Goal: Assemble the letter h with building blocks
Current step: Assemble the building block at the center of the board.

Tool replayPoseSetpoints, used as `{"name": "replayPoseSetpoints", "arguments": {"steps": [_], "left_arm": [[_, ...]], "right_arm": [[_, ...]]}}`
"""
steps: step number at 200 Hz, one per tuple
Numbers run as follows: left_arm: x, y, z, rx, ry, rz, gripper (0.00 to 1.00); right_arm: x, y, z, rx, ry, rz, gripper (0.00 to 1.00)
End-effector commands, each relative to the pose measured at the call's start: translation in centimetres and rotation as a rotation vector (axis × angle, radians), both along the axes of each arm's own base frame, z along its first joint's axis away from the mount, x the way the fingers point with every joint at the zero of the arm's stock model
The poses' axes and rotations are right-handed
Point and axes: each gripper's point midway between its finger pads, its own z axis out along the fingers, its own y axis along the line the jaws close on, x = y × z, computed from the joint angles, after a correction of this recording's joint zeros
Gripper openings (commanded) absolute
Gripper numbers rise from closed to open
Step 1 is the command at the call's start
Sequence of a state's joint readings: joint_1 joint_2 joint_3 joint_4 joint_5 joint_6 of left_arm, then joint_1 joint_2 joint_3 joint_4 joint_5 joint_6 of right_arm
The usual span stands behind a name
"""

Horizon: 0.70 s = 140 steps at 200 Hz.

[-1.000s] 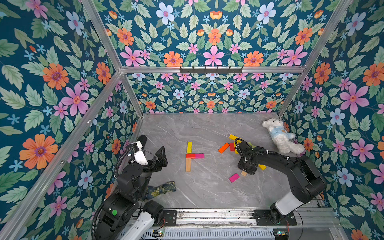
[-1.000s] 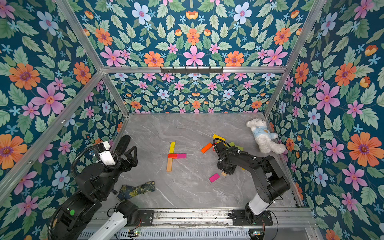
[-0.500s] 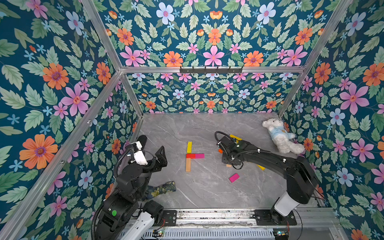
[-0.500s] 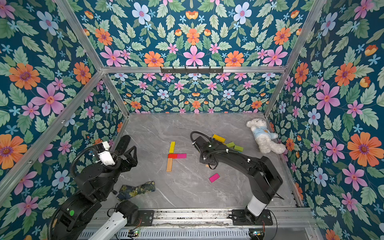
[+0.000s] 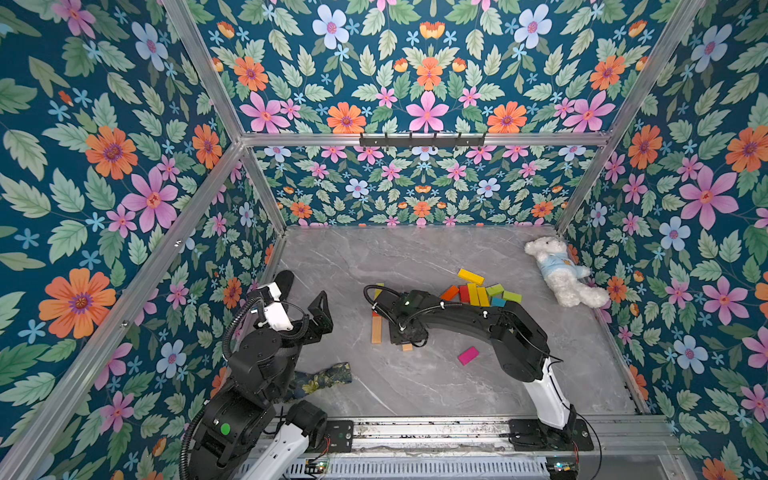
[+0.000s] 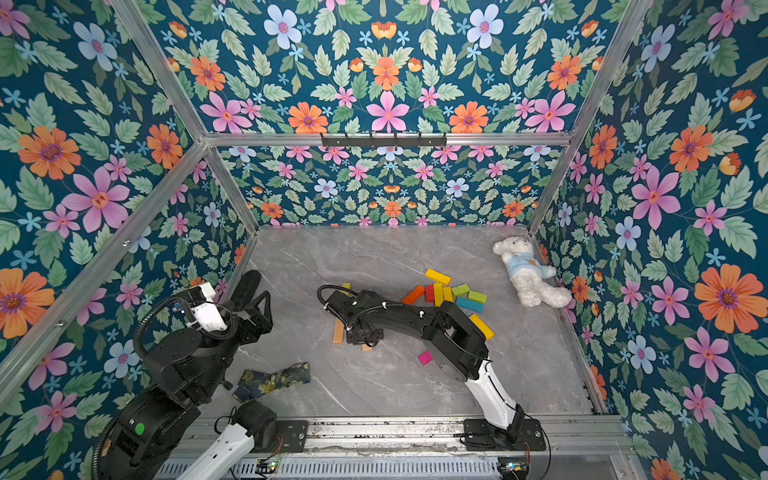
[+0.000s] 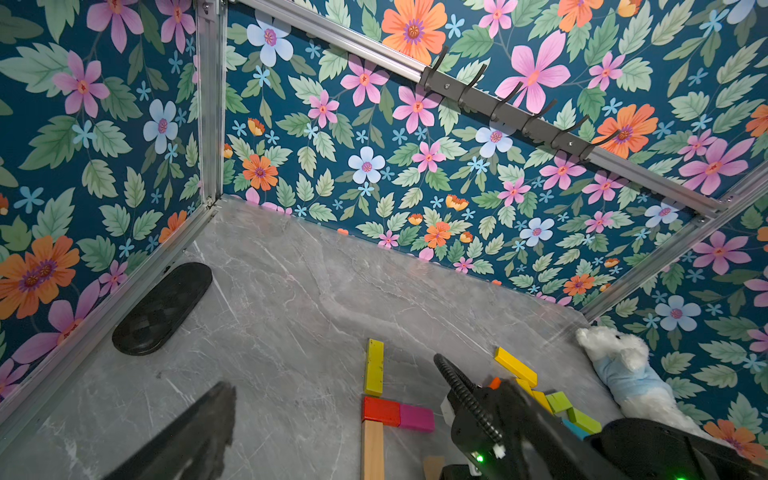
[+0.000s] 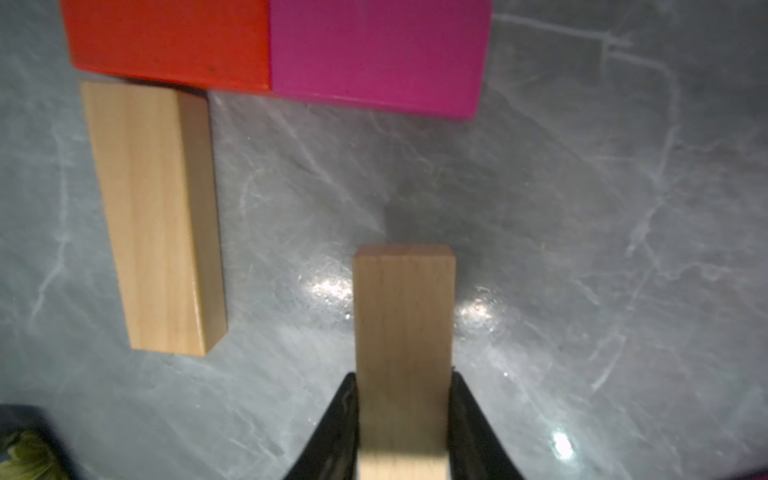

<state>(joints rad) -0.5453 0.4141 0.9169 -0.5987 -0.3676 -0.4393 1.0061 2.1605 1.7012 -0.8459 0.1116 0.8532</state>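
The right gripper pinches a plain wood plank by its long sides, near one end, so that most of its length juts out ahead of the jaws. That hold makes sense: the free end points at the pink plank, which lies end to end with the red plank across the top of the wrist view. The held piece runs parallel to the lying wood plank at left. I take it for the h's short right leg, lined up under the pink crossbar but with a gap left to close.

In the left wrist view the stem reads plainly in the lower middle: yellow plank, red, then wood, all in a line.

The left gripper hangs spread wide and empty at the lower left of the floor, out of the way. The spare blocks sit heaped right of centre, within the right arm's reach, and one loose pink block lies apart below them.

In both top views the right wrist covers the red and pink planks and nearly all of the held one; only its near end peeks out. Whether it touches the table I cannot tell. Another yellow block is half hidden by the arm.
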Motion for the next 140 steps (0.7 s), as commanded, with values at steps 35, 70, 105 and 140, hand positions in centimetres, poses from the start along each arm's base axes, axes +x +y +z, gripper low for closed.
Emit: {"name": "replayPoseSetpoints", "arguments": {"steps": [35,70,105,140], "left_arm": [[-0.1,0.3,0.7,-0.006,-0.028,0.01,0.99],[-0.1,0.3,0.7,-0.005,-0.028,0.012,0.99],[0.0,0.3,0.7,-0.004,-0.027,0.012,0.99],[0.0,0.3,0.7,-0.001,-0.025,0.015,0.99]], "right_arm": [[0.0,-0.9,-1.0,-0.026,0.028,-0.042,0.34],[0.8,-0.5,-1.4,-0.017,0.027,-0.05,0.35],[1.8,-0.6,-1.8,-0.026,0.021,-0.076,0.35],[2.4,-0.9,-1.9,-0.032,0.012,-0.09,0.35]]}}
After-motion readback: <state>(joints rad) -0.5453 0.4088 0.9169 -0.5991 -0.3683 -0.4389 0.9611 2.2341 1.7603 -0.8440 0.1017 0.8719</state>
